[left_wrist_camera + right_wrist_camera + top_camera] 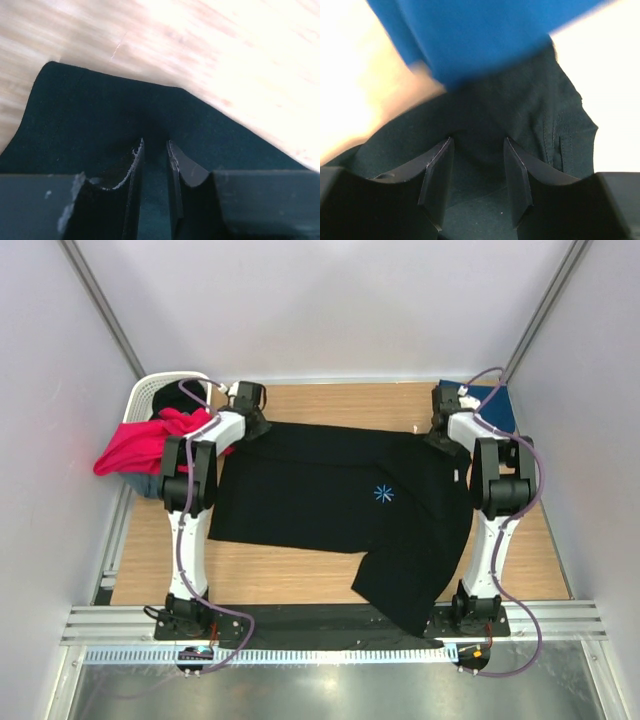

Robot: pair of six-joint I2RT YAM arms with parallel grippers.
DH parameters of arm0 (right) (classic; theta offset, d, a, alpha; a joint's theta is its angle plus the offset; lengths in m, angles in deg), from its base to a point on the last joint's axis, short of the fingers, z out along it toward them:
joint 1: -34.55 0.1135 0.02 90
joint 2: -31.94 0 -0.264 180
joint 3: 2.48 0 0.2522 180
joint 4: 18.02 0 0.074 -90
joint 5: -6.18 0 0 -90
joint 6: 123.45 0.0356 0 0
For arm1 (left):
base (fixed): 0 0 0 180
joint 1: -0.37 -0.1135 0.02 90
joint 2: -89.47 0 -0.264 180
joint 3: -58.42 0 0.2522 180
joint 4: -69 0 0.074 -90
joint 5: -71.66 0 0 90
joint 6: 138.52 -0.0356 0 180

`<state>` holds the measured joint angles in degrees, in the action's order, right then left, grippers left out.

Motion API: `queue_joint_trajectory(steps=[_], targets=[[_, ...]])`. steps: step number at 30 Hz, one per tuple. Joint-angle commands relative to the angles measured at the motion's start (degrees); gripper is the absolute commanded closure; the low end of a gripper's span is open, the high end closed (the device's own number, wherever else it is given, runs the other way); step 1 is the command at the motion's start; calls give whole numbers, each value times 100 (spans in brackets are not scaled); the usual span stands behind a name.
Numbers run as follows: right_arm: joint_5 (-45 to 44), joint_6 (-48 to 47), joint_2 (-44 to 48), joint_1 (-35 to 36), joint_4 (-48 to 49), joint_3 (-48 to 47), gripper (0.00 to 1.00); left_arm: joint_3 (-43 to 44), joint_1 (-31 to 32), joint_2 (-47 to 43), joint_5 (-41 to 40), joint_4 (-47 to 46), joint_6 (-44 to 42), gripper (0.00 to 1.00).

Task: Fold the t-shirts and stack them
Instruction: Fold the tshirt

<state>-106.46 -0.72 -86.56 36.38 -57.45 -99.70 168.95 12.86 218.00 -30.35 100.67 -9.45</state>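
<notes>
- Basket of white plastic lattice (160,390) is seen at the far left corner of the light wooden table (300,575), with a magenta-red cloth t-shirt (140,445) draped over its near side and spilling to the left.
- A navy blue cloth t-shirt (497,405) is set at the far right corner; in the right wrist view it shows as a blurred blue mass (485,35) just beyond the fingers, overlapping black cloth.
- A large black cloth t-shirt (310,490) is spread flat across the middle of the table, its long axis running left to right.
- The small blue star-shaped chest mark (383,493) is placed right of centre; one sleeve is pointed toward the near edge, between the arm bases.
- The left gripper (260,427) is lowered onto the far left corner of the black shirt; its fingers (172,160) are drawn narrow with a small gap between them and the cloth (100,115) lying flat beneath.
- The right gripper (441,437) is lowered onto the far right corner; its jaws are held about half apart with seamed black cloth (540,120) lying between them, and a firm hold cannot be told.
</notes>
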Motion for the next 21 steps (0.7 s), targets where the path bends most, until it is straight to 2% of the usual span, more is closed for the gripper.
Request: queue_joint_trajectory(steps=[1, 3, 8, 11, 14, 17, 18, 19, 21], targets=[[-110, -311, -647, -42, 19, -722, 50, 342, -27, 321, -222, 283, 189, 75], [-153, -495, -780, -42, -52, -1161, 50, 500, -27, 427, -258, 379, 163, 76], [100, -987, -886, -94, 115, -1515, 50, 527, -80, 463, -153, 415, 127, 76], [495, -1216, -772, -103, -60, -1708, 50, 431, -89, 314, -65, 415, 31, 76], [1058, -1444, -430, -95, -192, -1665, 46, 307, -71, -46, 85, 389, -267, 71], [1533, -1603, -139, -95, -525, -1665, 40, 351, -63, -398, 251, 362, -654, 59], [1586, -1603, 70, -95, -614, -1656, 36, 351, -54, -486, 295, 397, -725, 37], [1647, -1612, 159, -95, -710, -1656, 35, 334, -45, -591, 287, 423, -769, 29], [1701, -1594, 466, -86, -895, -1560, 34, 229, -28, -890, 165, 537, -813, 19]])
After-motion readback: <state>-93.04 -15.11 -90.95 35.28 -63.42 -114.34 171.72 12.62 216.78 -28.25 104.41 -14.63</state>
